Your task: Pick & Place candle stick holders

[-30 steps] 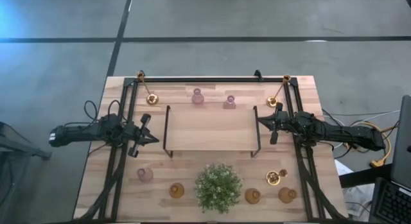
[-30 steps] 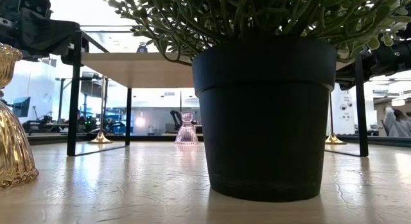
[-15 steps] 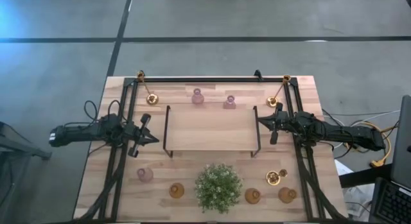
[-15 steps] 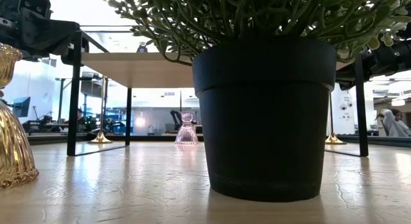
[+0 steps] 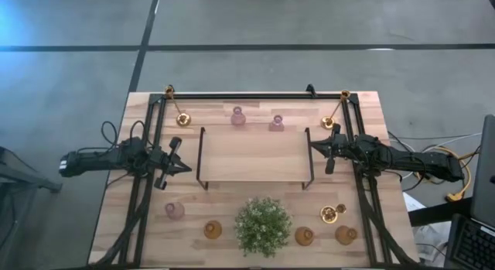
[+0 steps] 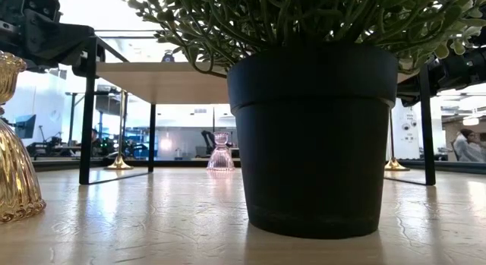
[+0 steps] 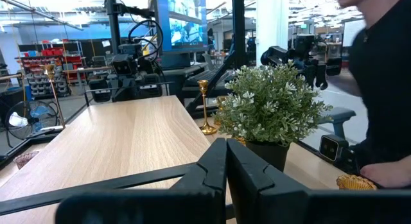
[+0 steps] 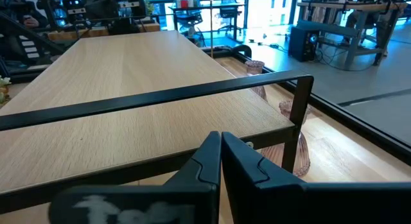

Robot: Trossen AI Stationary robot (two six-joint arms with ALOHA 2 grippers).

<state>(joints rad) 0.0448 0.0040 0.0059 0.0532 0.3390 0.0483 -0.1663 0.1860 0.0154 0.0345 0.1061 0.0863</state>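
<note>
Both arms parked at the shelf (image 5: 253, 155) ends. Left pincer (image 5: 184, 166) closed, empty, just off the shelf's left edge; right pincer (image 5: 312, 145) closed, empty, at its right edge. Two pink glass holders (image 5: 237, 116) and two brass sticks (image 5: 182, 117) along the bench (image 5: 379, 146) far edge. Near edge: pink holder (image 5: 175, 210), amber holders (image 5: 213, 229), brass holder (image 5: 332, 214) flanking the plant (image 5: 263, 225). A person's hand (image 7: 385, 176) near the bench in the left wrist view.
</note>
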